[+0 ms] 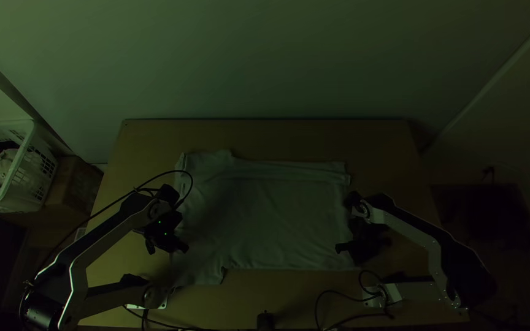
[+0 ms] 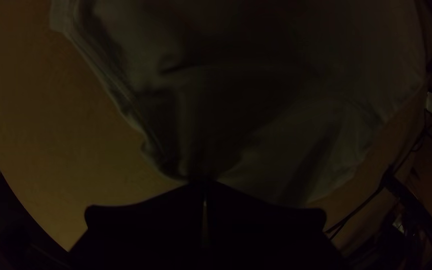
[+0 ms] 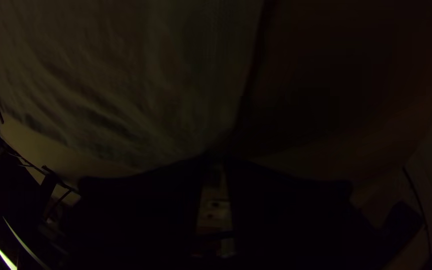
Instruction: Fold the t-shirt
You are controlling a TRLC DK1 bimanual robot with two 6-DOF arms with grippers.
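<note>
The light t-shirt (image 1: 277,217) lies spread on the table, its body toward the right, with a long crease along its far side. At its left end my left gripper (image 1: 168,244) is low over the cloth. In the left wrist view the left gripper (image 2: 204,184) is shut on an edge of the t-shirt (image 2: 276,135), which bunches at the fingertips. My right gripper (image 1: 363,245) is at the right end, by the near corner. The right wrist view has the right gripper (image 3: 216,157) nearly closed, with the t-shirt's corner (image 3: 176,125) drawn to its fingertips.
Bare wooden table (image 1: 265,138) runs along the far side of the cloth. A white basket (image 1: 16,178) with cloth in it stands beyond the table's left edge, next to a cardboard box (image 1: 75,184). Black cables (image 1: 338,319) and a small dark object (image 1: 265,320) are at the near edge.
</note>
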